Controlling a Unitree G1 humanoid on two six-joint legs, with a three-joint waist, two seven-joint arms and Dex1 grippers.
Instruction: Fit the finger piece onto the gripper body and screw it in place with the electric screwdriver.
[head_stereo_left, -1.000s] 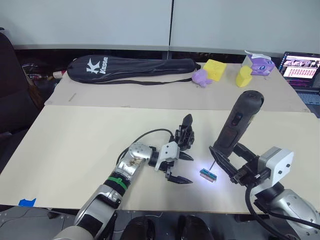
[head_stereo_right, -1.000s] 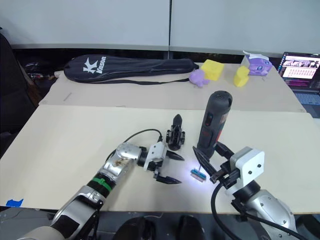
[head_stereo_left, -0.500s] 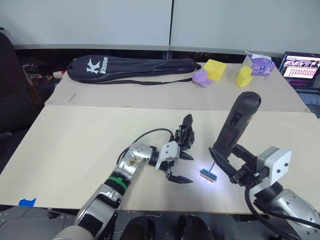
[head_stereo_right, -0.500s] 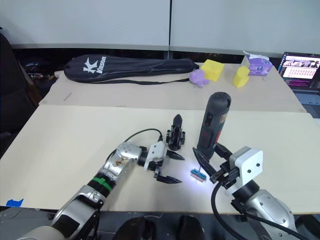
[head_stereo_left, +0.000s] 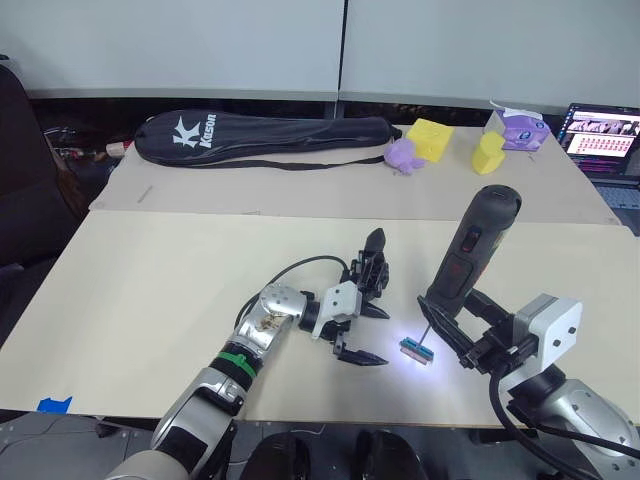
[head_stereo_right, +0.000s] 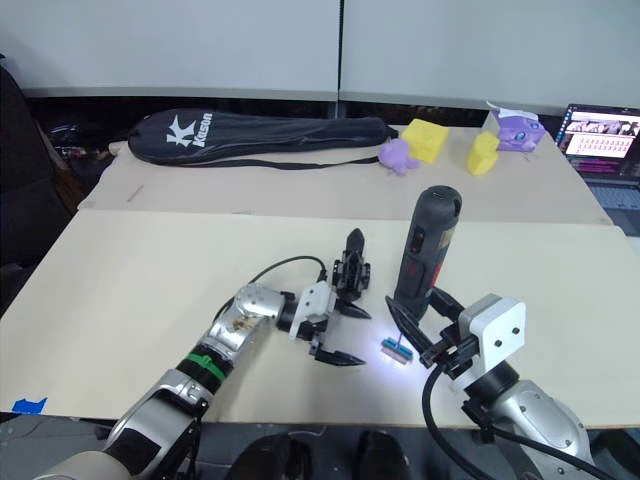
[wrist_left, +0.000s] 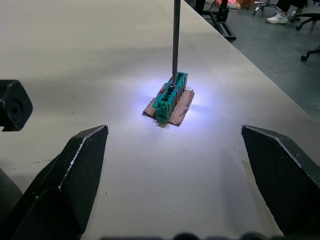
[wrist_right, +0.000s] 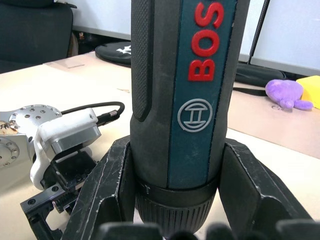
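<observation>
Holding the electric screwdriver upright, the right gripper set its bit on a green block. Left gripper sat wide apart by the gripper body on the counter; racket bag and toys lay well behind.

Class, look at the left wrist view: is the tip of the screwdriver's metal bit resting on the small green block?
Yes. The thin bit of the electric screwdriver comes straight down and its tip meets the top of the green block, lit by the white light.
</observation>
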